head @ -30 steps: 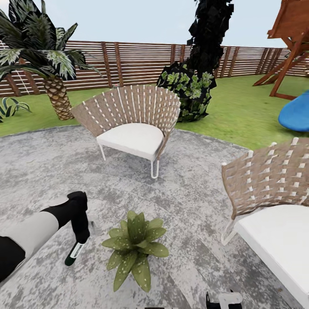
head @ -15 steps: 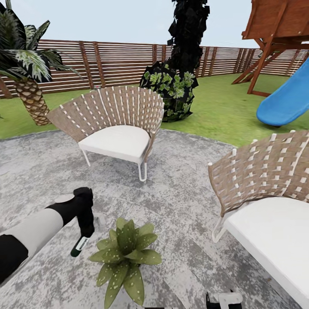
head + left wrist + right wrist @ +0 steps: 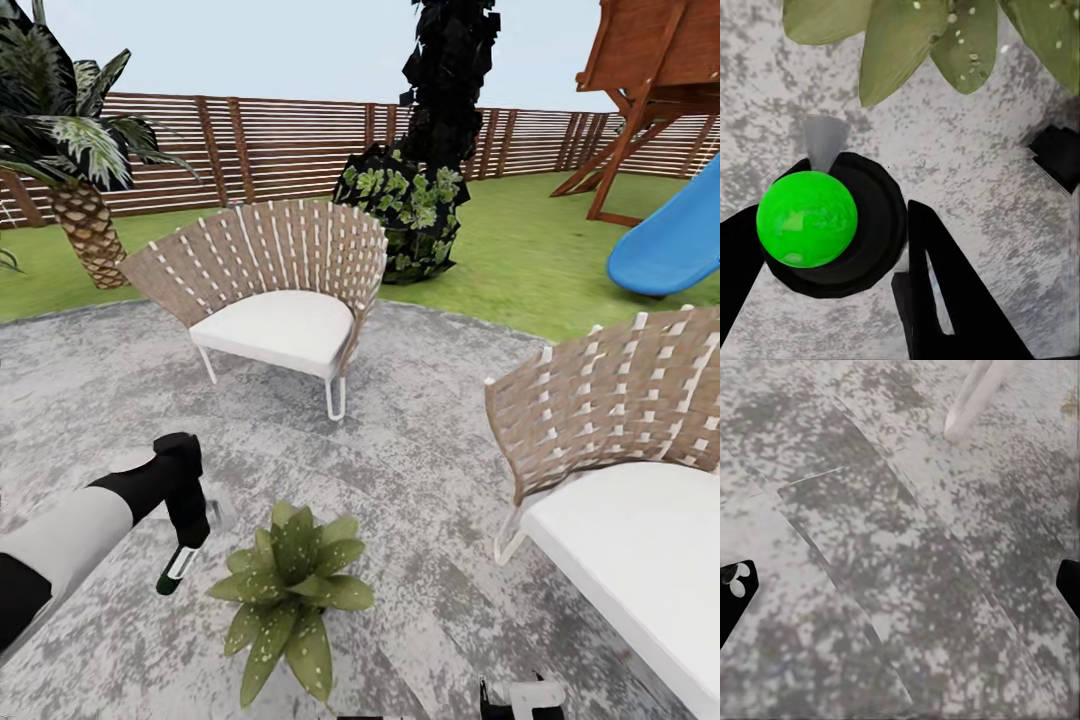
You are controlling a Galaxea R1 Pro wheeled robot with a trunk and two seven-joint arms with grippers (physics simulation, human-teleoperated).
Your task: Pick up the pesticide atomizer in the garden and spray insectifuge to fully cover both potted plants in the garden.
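1. The left claw [image 3: 188, 530] is closed on the pesticide atomizer [image 3: 177, 569], which hangs tilted below it, just above the patio [image 3: 420, 470].
2. In the left wrist view the atomizer [image 3: 832, 225] sits between the dark fingers [image 3: 945, 300], its end facing the camera.
3. Just beside the claw, on its right, stands one potted plant [image 3: 290, 590]; its leaves [image 3: 922, 37] lie ahead of the fingers.
4. My judgement: pickup is done; whether any spray has landed cannot be told. The second plant remains to be found.
5. The right claw [image 3: 900, 585] is spread wide and empty over bare patio.
6. Farther out, two woven chairs [image 3: 270, 290] [image 3: 620, 440] bound the right and far sides; open patio lies to the left.
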